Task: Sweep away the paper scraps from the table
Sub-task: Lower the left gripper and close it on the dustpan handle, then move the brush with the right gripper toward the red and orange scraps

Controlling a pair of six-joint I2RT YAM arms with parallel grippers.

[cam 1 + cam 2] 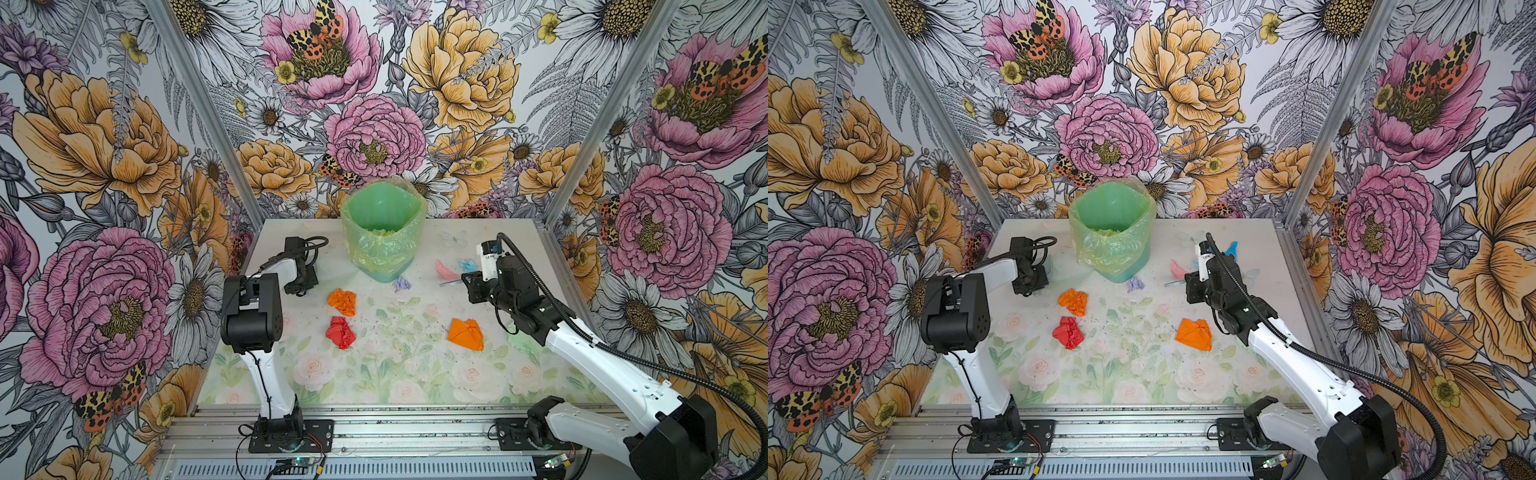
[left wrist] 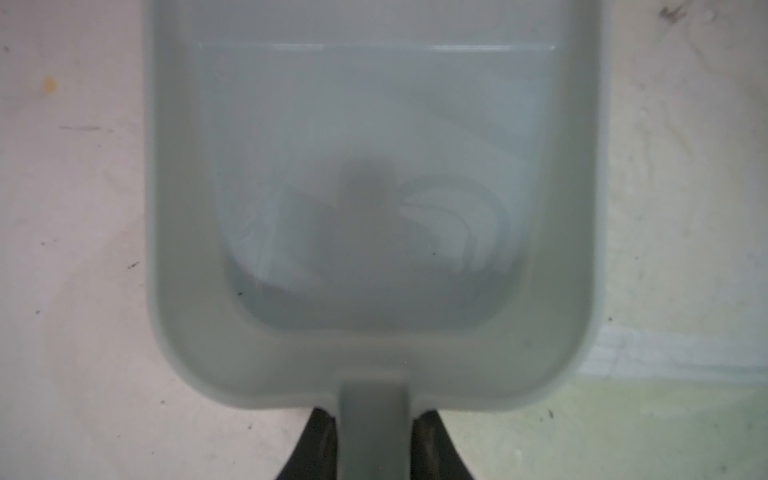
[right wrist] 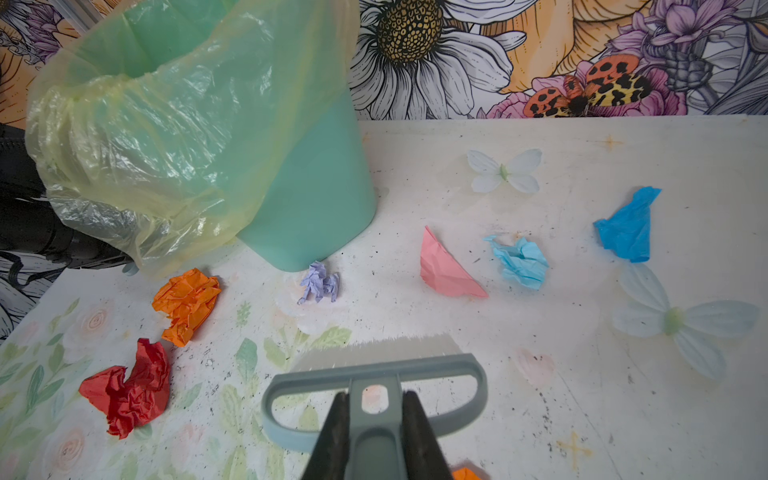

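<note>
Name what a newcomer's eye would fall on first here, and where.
The boldly flowered walls crowd round the scene on three sides. On the pale table, bright paper scraps stand out, red and orange in the middle, pink and blue at the right, near a green bag-lined bin at the back. The left claw grips a dustpan; the right claw grips a brush.

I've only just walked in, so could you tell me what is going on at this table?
The left gripper is shut on the handle of an empty grey-blue plastic dustpan, beside the green bag-lined bin. The right gripper is shut on a matching grey-blue brush. Crumpled paper scraps lie unswept on the rose-printed table: an orange scrap, a second orange scrap, a red scrap, a lilac scrap, a pink scrap, a pale blue scrap and a blue scrap.
</note>
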